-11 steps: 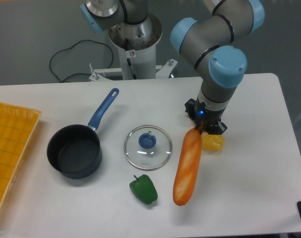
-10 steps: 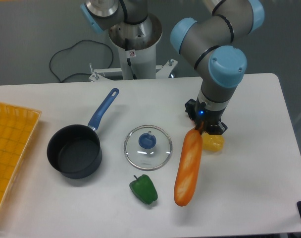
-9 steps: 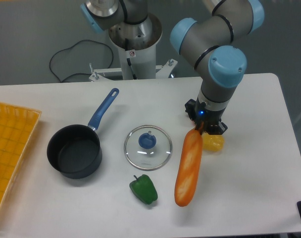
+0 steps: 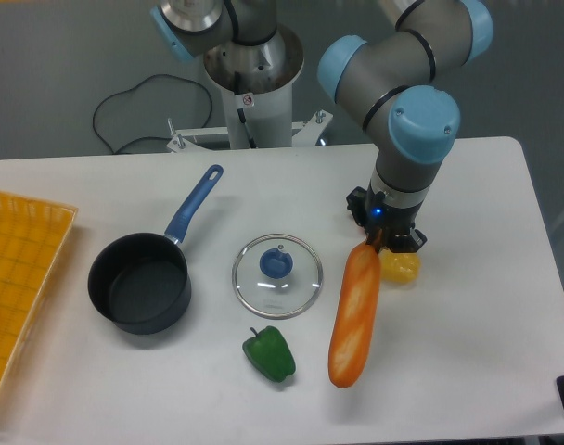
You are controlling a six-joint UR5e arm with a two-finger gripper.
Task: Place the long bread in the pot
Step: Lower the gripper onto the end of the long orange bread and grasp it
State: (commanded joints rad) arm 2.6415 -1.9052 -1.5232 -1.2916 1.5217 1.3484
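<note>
right of the middle of the table (image 4: 467,324), the long bread (image 4: 354,315) hangs lengthwise toward the front edge, its upper end pinched in the gripper (image 4: 375,243) — the fingers closed on that tip. just beside that end sits a yellow pepper (image 4: 400,266). left of the loaf lie a glass lid (image 4: 277,275) and a green pepper (image 4: 269,353). the pot (image 4: 140,283) stands well apart at the left — empty, near an orange tray (image 4: 22,287).
</note>
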